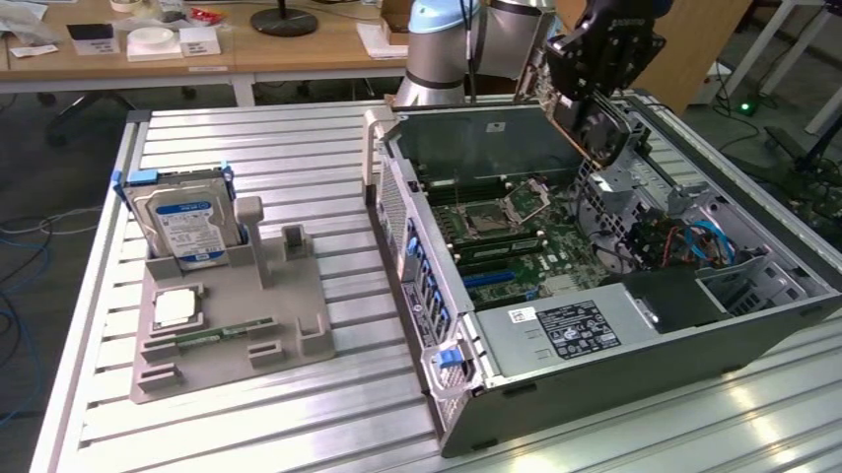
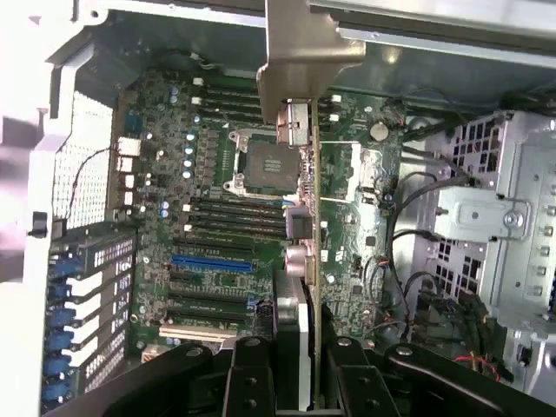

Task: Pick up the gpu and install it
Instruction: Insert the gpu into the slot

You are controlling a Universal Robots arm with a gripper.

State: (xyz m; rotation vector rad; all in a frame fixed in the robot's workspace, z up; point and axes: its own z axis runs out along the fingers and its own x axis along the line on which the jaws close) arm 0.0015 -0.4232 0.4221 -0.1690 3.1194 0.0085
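The black tool (image 1: 595, 87), clamped on the green fan-cooled gpu card (image 1: 600, 126), holds it above the green motherboard (image 1: 526, 246) inside the open grey computer case (image 1: 736, 325): mid-install, seemingly needing alignment over the blue expansion slot (image 2: 213, 261).

Arm (image 1: 432, 69) of smooth silver-grey tube with a pale blue joint cap (image 1: 441, 15); pincer (image 1: 590, 91) matt black, its linked fingers (image 2: 250, 378) studded with round pivot pins

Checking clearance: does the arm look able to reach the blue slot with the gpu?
Likely yes: the case lies open, the jaws hold the gpu above it, and nothing covers the blue slot.
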